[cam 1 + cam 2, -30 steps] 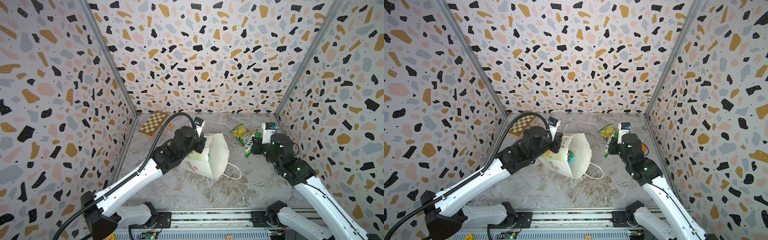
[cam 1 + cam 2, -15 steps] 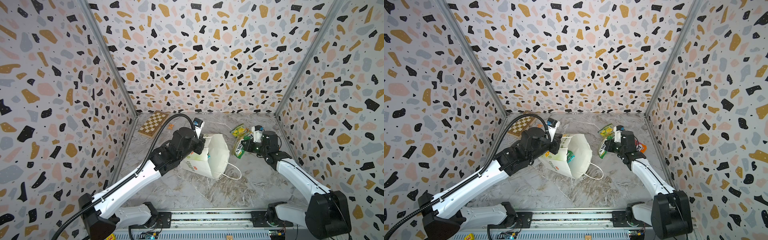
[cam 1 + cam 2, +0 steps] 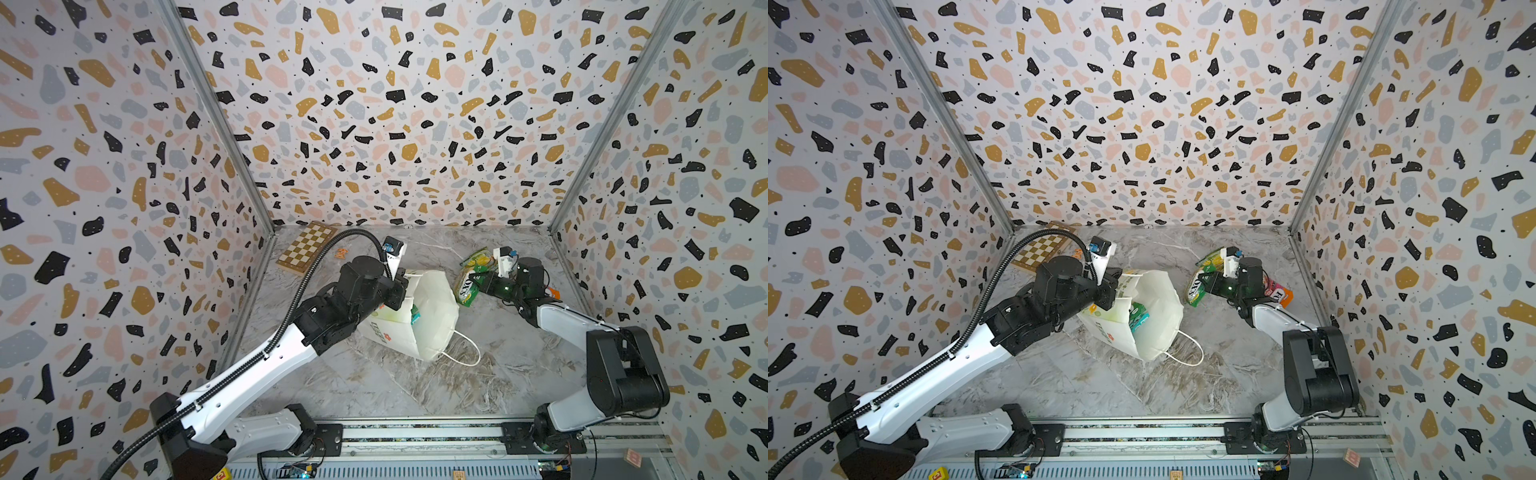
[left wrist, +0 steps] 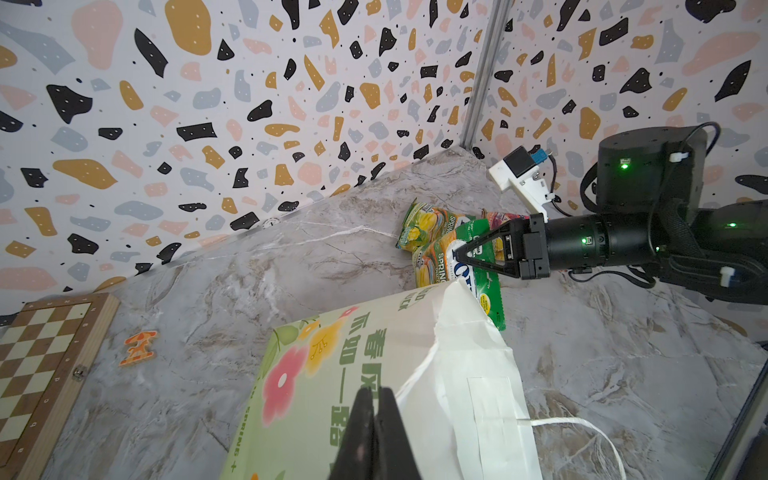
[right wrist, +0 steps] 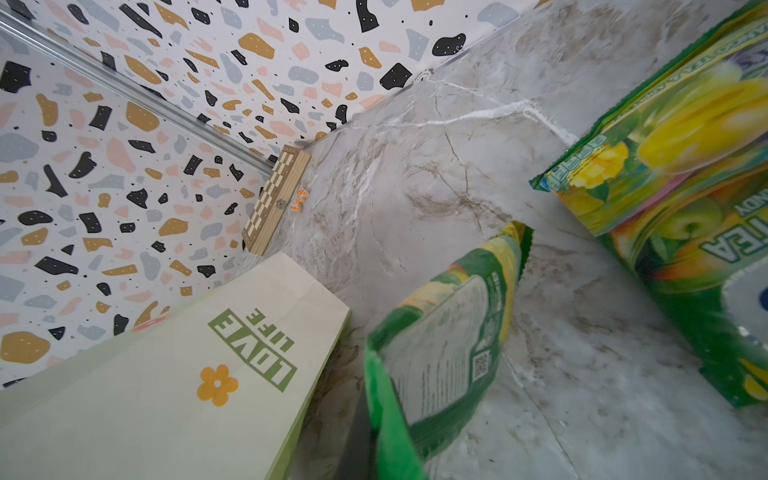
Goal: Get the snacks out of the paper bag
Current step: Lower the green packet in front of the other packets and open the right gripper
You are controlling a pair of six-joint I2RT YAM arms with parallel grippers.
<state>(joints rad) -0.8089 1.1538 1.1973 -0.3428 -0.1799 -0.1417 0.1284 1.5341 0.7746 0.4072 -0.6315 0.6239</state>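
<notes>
Obstructions are few. A wooden chessboard (image 3: 306, 248) lies in the far-left corner of the counter (image 3: 374, 386), with a small orange scrap (image 3: 340, 253) just beside it. Both are well apart from the arms.

The paper bag (image 3: 430, 328) stands tilted at mid-counter with its mouth open toward the right. One white cord handle (image 3: 462, 354) trails on the counter in front of it. The left jaws are closed together on the bag's rim at its flowered side (image 4: 316, 374).

The right jaws are clamped on a green-yellow packet (image 3: 465, 286), which hangs outside the bag, just beside its right wall. Whether its lower edge touches the counter cannot be told. A second green-yellow packet (image 3: 478, 259) lies on the counter just behind it. A pink-orange packet (image 3: 1278, 293) lies partly under the right arm, near the right wall.

Inside the bag, a teal packet (image 3: 1137, 316) shows against the left inner wall. Deeper contents are hidden.
</notes>
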